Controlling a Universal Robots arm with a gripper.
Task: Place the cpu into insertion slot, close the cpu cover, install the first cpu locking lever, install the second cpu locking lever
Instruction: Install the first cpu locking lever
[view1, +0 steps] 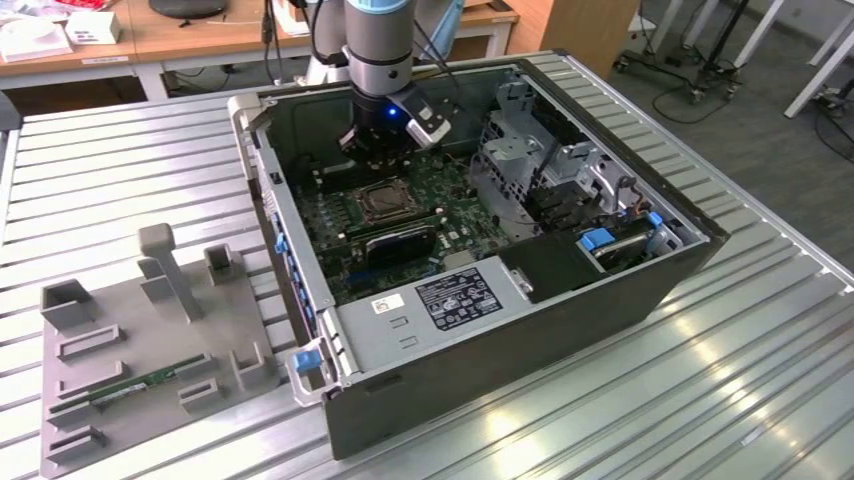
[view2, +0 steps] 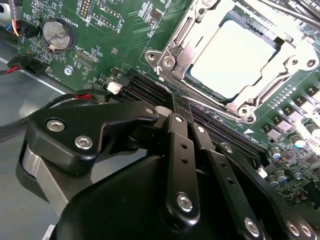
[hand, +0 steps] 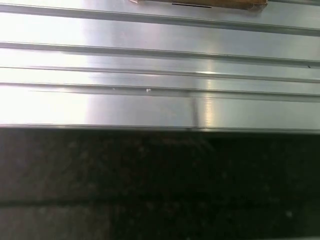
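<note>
The cpu (view2: 232, 57) lies flat in the insertion slot (view1: 386, 202) on the green board inside the open computer case (view1: 641, 290). Its pale metal face shows through the window of the cpu cover (view2: 172, 50), which is folded down around it. A thin metal lever rod (view2: 210, 106) runs along the socket's edge nearest my fingers. My gripper (view2: 181, 102) hovers just beside that edge, its black fingers (view2: 178, 145) pressed together with nothing between them. In the exterior view the gripper (view1: 378, 160) hangs inside the case just behind the socket.
Long black memory slots (view2: 150, 90) lie beneath my fingers, beside the socket. A coin battery (view2: 54, 34) and red and black wires (view2: 80, 96) sit nearby. The grey drive cage (view1: 534, 170) stands toward the exterior view's right. A grey fixture tray (view1: 134, 340) rests on the slatted table (hand: 150, 105).
</note>
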